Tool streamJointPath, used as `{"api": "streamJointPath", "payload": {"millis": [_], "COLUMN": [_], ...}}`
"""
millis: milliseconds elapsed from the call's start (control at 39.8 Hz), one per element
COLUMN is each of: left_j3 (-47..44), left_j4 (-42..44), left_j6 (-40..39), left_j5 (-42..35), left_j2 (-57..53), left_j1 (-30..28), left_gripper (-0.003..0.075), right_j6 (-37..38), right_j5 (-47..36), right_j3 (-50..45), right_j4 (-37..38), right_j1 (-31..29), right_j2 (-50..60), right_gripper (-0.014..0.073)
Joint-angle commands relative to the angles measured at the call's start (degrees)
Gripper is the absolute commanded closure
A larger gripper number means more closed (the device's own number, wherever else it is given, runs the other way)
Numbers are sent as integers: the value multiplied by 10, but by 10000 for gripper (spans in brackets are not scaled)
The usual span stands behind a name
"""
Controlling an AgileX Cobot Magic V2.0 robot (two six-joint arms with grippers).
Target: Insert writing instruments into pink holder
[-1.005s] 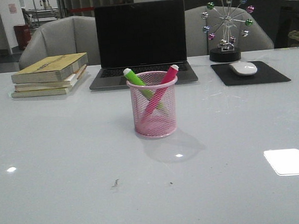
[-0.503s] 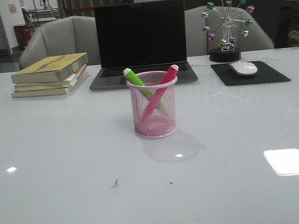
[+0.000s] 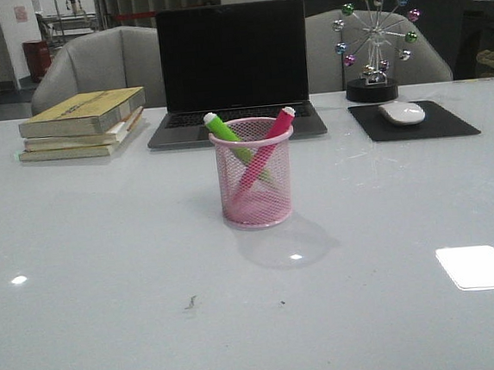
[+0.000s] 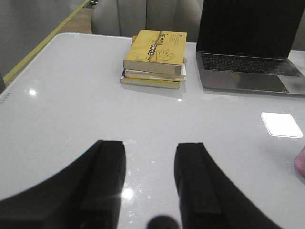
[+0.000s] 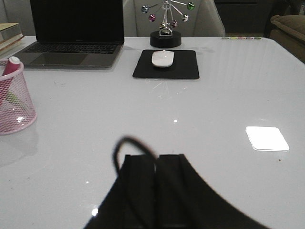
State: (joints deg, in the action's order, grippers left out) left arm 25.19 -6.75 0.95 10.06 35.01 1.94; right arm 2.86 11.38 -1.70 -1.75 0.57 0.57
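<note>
At the centre of the front view, the pink holder stands upright on the white table, holding the lime green marker and the hot pink marker, which lean across each other with their capped ends above the rim. Behind it, in the upper part of the frame, sit an open laptop, a stack of books and a mouse on a black pad. The left gripper hangs over bare table with its fingers spread and nothing between them, while the right gripper has its fingers nearly closed, with the holder at the left edge of its view.
</note>
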Motion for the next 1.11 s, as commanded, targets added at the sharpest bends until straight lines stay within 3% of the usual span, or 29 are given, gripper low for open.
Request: {"api": "streamJointPath", "payload": {"millis": [0, 126, 302, 829, 1080], "left_j3": [17, 17, 17, 17, 17], "left_j4": [-5, 1, 1, -1, 72], "left_j6": [-2, -2, -2, -2, 1], "left_j5": [-49, -49, -51, -50, -79], "left_j2": [2, 2, 2, -8, -84], "left_j1": [-1, -1, -1, -1, -1], "left_gripper": [380, 421, 629, 628, 628], "right_j6": [0, 0, 0, 0, 0], "right_j5": [-47, -47, -47, -47, -47], "right_j3": [-1, -1, -1, -1, -1], "right_j4": [6, 6, 6, 6, 6], "right_j1": [0, 0, 0, 0, 0], "right_j2": [11, 11, 11, 11, 11], "right_gripper": [569, 569, 569, 569, 569]}}
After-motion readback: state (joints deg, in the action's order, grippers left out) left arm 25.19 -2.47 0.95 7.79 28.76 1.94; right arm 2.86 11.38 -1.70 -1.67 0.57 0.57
